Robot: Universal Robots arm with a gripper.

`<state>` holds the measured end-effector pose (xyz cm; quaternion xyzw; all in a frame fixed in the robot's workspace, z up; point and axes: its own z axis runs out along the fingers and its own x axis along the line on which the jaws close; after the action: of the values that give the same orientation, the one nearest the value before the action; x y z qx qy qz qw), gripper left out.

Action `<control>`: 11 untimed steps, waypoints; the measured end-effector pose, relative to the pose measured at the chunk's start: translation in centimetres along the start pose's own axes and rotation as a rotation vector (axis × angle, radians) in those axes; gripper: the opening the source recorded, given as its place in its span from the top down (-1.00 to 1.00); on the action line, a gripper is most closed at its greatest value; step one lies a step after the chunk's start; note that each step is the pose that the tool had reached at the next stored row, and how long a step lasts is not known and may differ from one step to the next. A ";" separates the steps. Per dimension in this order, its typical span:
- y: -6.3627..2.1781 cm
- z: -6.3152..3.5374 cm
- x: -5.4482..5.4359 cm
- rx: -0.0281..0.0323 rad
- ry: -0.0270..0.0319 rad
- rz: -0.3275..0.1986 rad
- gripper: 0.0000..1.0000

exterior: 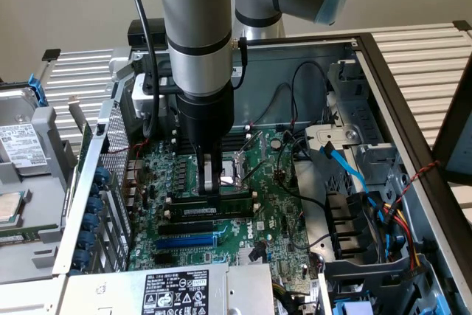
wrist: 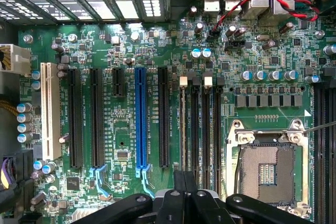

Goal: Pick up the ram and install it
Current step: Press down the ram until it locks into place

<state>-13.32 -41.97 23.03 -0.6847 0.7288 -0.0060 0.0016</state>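
Your gripper [exterior: 212, 182] is clenched over the ram [exterior: 214, 203], which seems to sit in a black slot [wrist: 195, 124]; pressing off-line could jam it.

A green motherboard [exterior: 243, 204] lay flat inside an open computer case [exterior: 383, 94]. In the middle of the exterior frame, a blue slot [exterior: 188, 241] ran beside long black slots [exterior: 184, 226]. A silver processor socket [wrist: 268, 169] sat at the lower right of the wrist frame, with a white slot [wrist: 50, 111] at its left. A light blue cable [exterior: 346, 164] and red and black wires [exterior: 402, 215] crossed the right of the exterior frame. A labelled power supply [exterior: 177, 289] filled the lower centre.
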 end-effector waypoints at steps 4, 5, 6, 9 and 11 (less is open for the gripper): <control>0.01 0.00 0.0 0.0000 -0.0003 0.000 0.80; 0.01 0.00 0.0 0.0000 -0.0003 0.000 0.80; 0.01 0.00 0.0 0.0000 -0.0003 0.000 0.80; 0.01 0.00 0.0 0.0000 -0.0003 0.000 0.80; 0.00 0.00 0.0 0.0000 -0.0003 0.000 0.80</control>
<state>-13.32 -41.97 23.02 -0.6847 0.7288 -0.0059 0.0017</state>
